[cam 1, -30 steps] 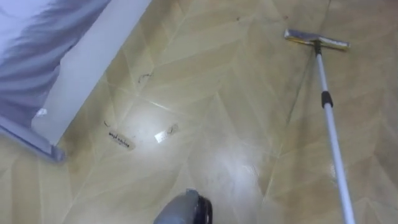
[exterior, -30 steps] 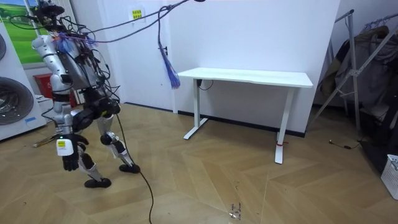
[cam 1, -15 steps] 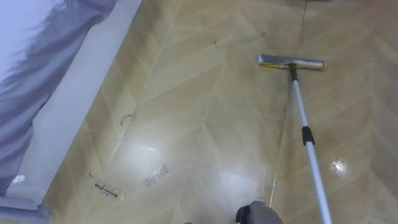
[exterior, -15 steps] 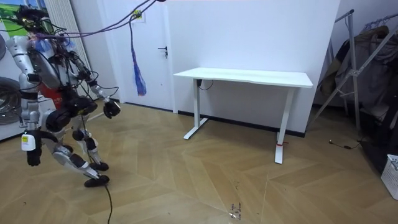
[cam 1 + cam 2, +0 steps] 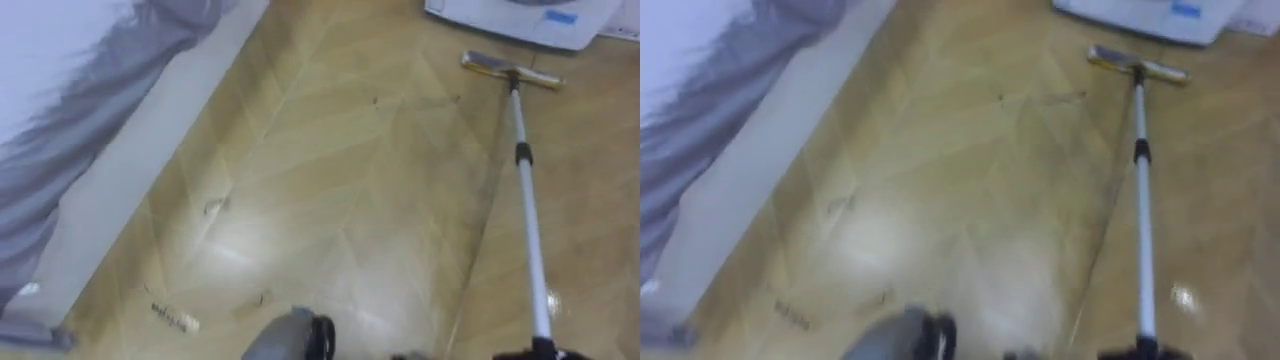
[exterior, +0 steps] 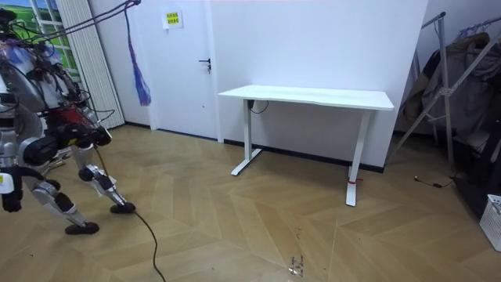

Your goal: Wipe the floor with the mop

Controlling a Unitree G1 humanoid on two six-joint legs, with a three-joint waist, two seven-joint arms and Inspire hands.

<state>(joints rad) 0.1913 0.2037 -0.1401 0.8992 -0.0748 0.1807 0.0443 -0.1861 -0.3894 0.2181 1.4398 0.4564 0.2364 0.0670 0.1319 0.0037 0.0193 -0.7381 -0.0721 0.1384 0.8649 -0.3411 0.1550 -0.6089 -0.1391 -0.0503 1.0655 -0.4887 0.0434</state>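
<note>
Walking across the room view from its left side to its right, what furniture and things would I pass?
Door → white table → metal clothes rack → white basket at the room view's right edge.

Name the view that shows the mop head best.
Left eye view: the mop head lies flat on the floor, whole, its pole joining at the middle. The right eye view shows much the same. In the room view I cannot make it out.
</note>
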